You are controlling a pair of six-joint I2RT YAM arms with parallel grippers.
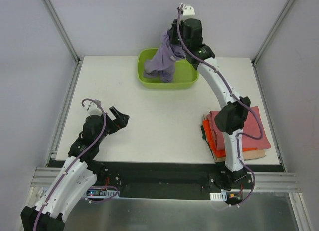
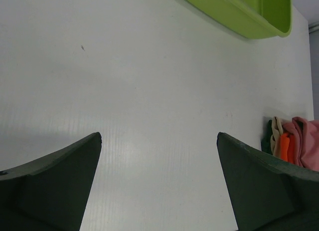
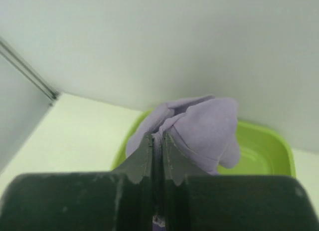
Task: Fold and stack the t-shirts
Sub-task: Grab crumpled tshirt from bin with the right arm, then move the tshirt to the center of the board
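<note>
A lilac t-shirt (image 1: pixel 163 59) hangs in a crumpled bunch over the lime-green tub (image 1: pixel 149 80) at the back of the table, its lower end still down in the tub. My right gripper (image 1: pixel 175 45) is shut on its top, and in the right wrist view the lilac t-shirt (image 3: pixel 204 128) is pinched between the closed fingers (image 3: pixel 144 153). A stack of folded t-shirts (image 1: pixel 251 128), rose-red on top with orange and dark layers below, lies at the right front. My left gripper (image 1: pixel 121 120) stands open over bare table at the left, holding nothing.
The stack of folded t-shirts (image 2: pixel 294 146) shows at the right edge of the left wrist view, with the tub (image 2: pixel 239 16) at the top. Enclosure walls and metal posts ring the white table (image 1: pixel 149 126). The right arm reaches over the table's right half.
</note>
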